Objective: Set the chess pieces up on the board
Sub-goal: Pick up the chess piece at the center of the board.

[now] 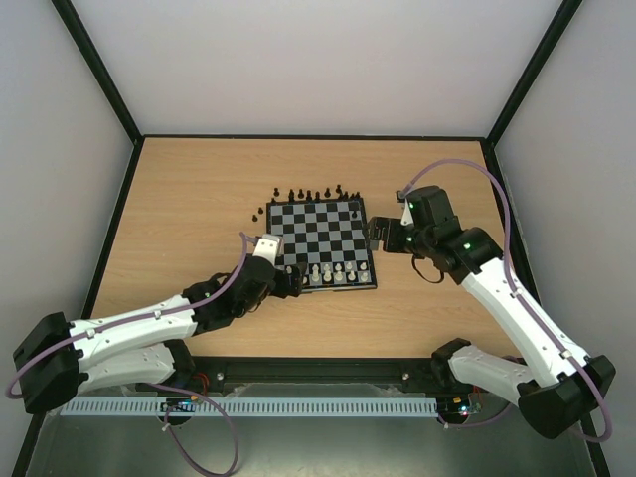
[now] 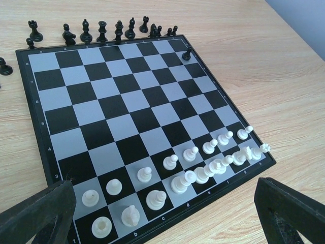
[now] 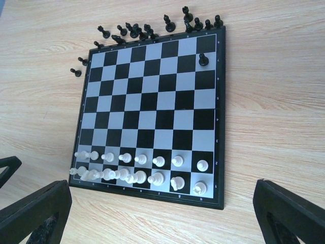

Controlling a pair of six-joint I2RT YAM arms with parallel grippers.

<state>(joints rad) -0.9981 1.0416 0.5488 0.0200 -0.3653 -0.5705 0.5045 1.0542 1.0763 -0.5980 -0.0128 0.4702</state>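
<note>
The board [image 1: 318,234] lies mid-table. White chess pieces [image 1: 338,271] fill its two near rows. Most black pieces [image 1: 313,194] stand off the board along its far edge, with a few [image 1: 260,211] by the far left corner. One black pawn [image 1: 356,213] stands on the board's far right. My left gripper [image 1: 293,281] is open and empty at the near left corner. My right gripper [image 1: 383,237] is open and empty beside the right edge. The left wrist view shows the board [image 2: 127,101], the white rows [image 2: 193,173], the black pieces [image 2: 101,31] and the pawn [image 2: 187,53]. The right wrist view shows the same board [image 3: 152,101], white rows [image 3: 137,170] and pawn [image 3: 203,60].
The wooden table [image 1: 189,219] is fenced by a black frame [image 1: 119,199] with white walls behind. Purple cables [image 1: 497,199] loop over the right arm and trail from the left arm.
</note>
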